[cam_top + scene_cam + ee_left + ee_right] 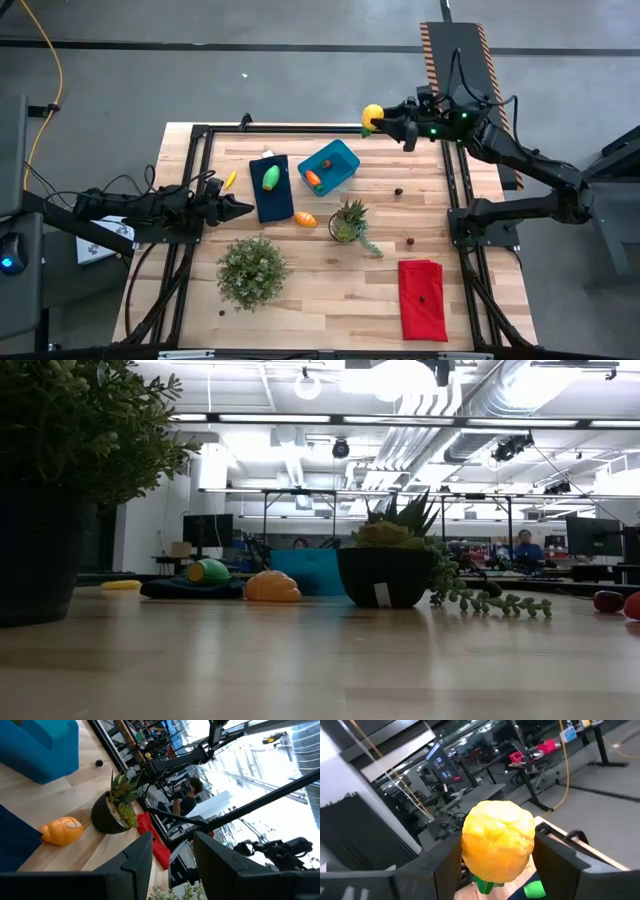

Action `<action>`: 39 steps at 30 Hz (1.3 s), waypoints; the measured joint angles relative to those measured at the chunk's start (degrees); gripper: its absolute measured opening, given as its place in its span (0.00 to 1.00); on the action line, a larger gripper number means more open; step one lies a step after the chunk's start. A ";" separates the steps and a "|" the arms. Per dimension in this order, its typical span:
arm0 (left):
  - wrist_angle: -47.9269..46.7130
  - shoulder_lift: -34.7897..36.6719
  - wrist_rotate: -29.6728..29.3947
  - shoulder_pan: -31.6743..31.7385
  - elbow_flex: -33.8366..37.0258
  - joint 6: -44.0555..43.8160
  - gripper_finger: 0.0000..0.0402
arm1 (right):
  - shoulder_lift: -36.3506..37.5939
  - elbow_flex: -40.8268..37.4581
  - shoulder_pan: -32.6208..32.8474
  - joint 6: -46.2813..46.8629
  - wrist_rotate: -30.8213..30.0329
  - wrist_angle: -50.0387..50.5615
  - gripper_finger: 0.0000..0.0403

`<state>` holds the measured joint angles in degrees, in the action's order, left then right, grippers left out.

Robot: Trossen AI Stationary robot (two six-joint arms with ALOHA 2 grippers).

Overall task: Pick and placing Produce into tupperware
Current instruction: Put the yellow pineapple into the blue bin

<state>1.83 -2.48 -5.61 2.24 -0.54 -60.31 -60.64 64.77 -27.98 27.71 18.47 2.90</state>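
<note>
Produce is lying scattered, as we are seeing from above: the green oval [271, 178] is resting on the dark blue cloth [272, 190], the orange oval [306, 218] is sitting on bare wood just beside that cloth, and an orange piece [314, 179] is lying inside the blue tub [336, 158]. The right gripper [373, 119] is hanging over the table's far edge, its fingers closed on the yellow pineapple [498, 841], which in its wrist view is looking bumpy with green beneath. The left gripper [243, 208] is waiting near the cloth, fingers parted around nothing. From table height we are seeing the green and orange ovals but neither gripper; the pineapple's green part is perhaps a leaf.
</note>
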 joint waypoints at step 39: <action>-0.26 0.00 1.71 0.00 -0.01 0.00 0.33 | -12.10 2.65 -1.04 -2.21 1.21 -4.25 0.52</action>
<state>1.56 -2.48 -3.89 2.24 -0.56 -60.31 -72.74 67.42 -29.02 25.50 19.68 -1.35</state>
